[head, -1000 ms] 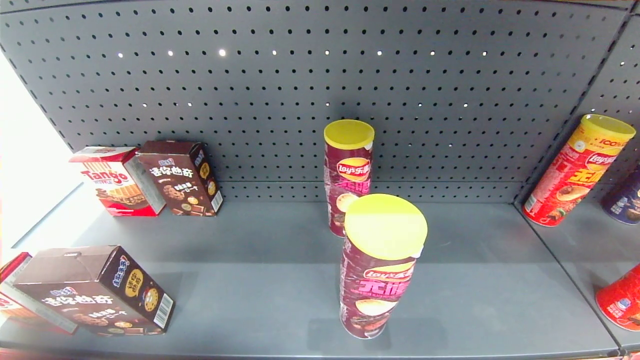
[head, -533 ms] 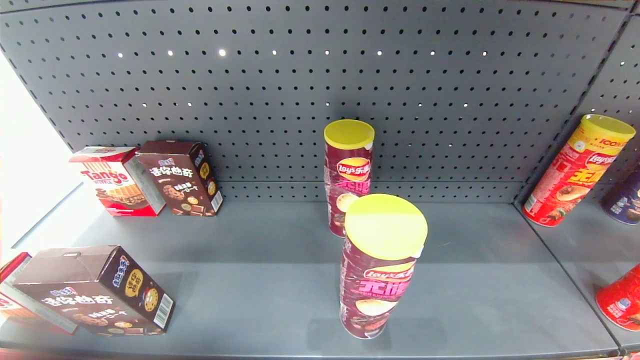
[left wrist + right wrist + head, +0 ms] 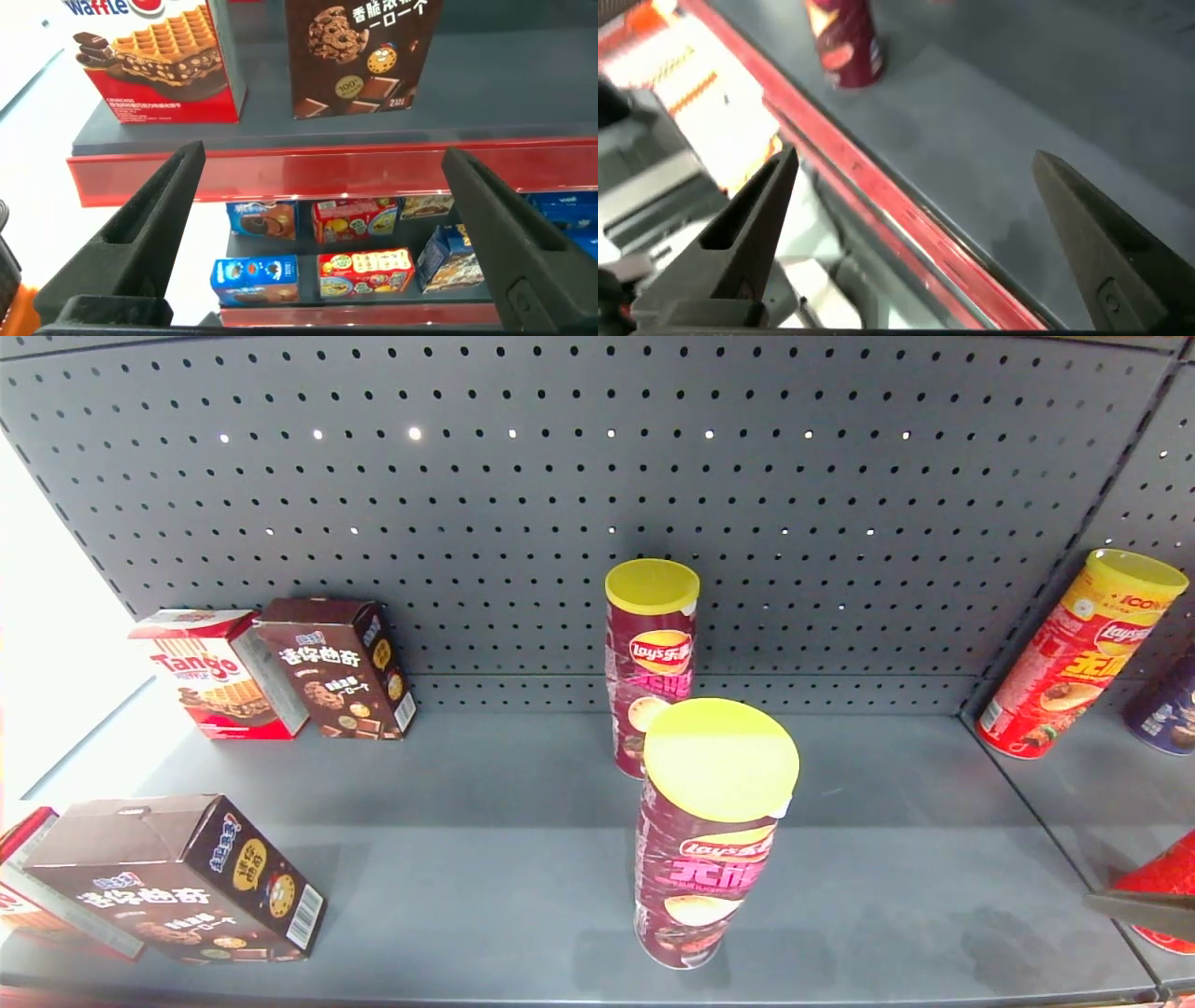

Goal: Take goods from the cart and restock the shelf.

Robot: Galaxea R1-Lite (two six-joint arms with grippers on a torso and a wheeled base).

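Front chip can point(image 3: 707, 859) | maroon, yellow lid | upright on shelf point(image 3: 485, 859)

The right gripper point(image 3: 915, 157) has its two dark fingers point(image 3: 747, 224) spread wide apart with nothing between them. Beneath it lies the grey shelf point(image 3: 1018, 93), bordered by a red front strip point(image 3: 878, 201). A maroon can point(image 3: 845, 42) stands upright on the shelf, near the strip. Beyond the strip are blurred orange-and-white shapes point(image 3: 701, 103), not identifiable.

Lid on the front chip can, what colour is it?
Yellow. The lid shows best in the head view.
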